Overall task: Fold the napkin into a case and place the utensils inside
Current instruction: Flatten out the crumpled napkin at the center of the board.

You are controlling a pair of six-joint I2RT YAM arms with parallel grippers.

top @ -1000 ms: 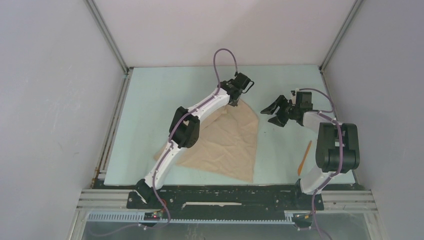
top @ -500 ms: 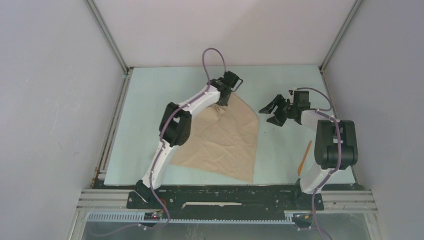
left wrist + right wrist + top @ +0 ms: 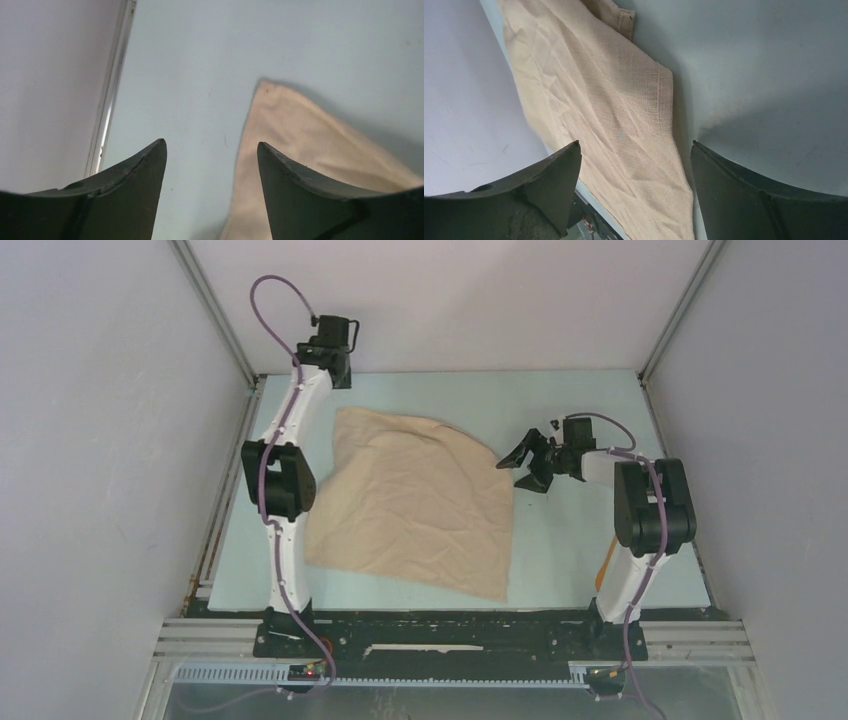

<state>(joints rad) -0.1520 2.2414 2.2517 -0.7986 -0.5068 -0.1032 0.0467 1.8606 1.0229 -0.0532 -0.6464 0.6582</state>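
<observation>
- Utensil [image 3: 603,568]: one orange stick on counter [image 3: 570,410] beside right arm's base, partly hidden by arm. Long axis roughly near-to-far. Second stick not seen.
- Napkin [image 3: 415,505]: spread open mid-counter, wrinkled, no case yet. Skewed square, no real long axis, corners aimed far-left and near-right. Likely laid out for first fold.
- Right pincer [image 3: 634,144]: jaws wide, empty, just beside napkin's right corner, probably poised to take it.
- Left pincer [image 3: 210,146]: jaws apart, empty, raised over far-left corner.

napkin [image 3: 415,500] on table [image 3: 580,400] — centre, utensil [image 3: 601,575] right, near edge
</observation>
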